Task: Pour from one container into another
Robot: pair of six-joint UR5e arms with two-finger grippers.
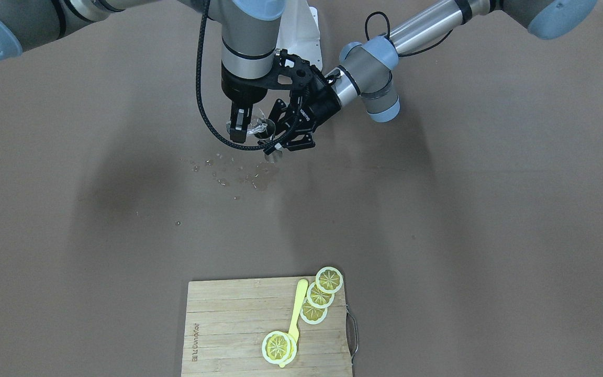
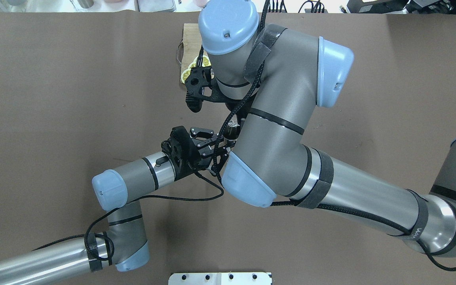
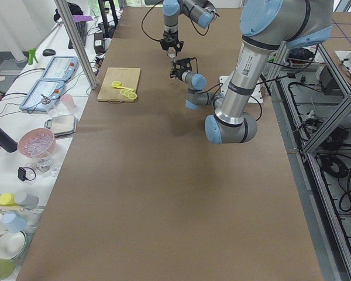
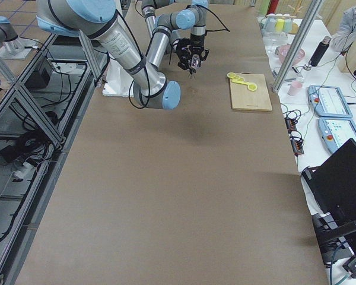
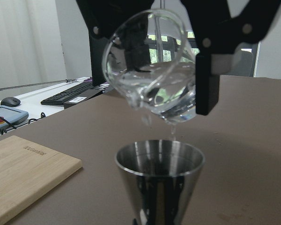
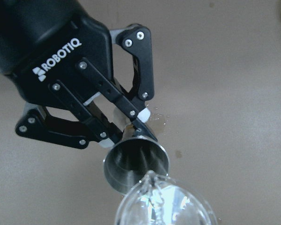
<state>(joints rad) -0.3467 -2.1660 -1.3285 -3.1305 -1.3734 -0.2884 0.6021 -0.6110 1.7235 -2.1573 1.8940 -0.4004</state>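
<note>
The right gripper (image 5: pixel 154 77) pinches the small clear glass tumbler (image 5: pixel 131 75) and holds it in the air, tipped steeply. The tumbler's lip is just above the open mouth of the small grey steel hourglass-shaped jigger (image 5: pixel 159 164). Clear liquid pools in the tumbler's lower side, and drops hang beneath it. The left gripper (image 6: pixel 126 130) is clamped on the jigger's narrow waist, keeping it upright. Spilled droplets (image 1: pixel 223 175) dot the brown table (image 1: pixel 437 209) near the jigger. A bamboo cutting board (image 1: pixel 228 324) lies well apart from both.
</note>
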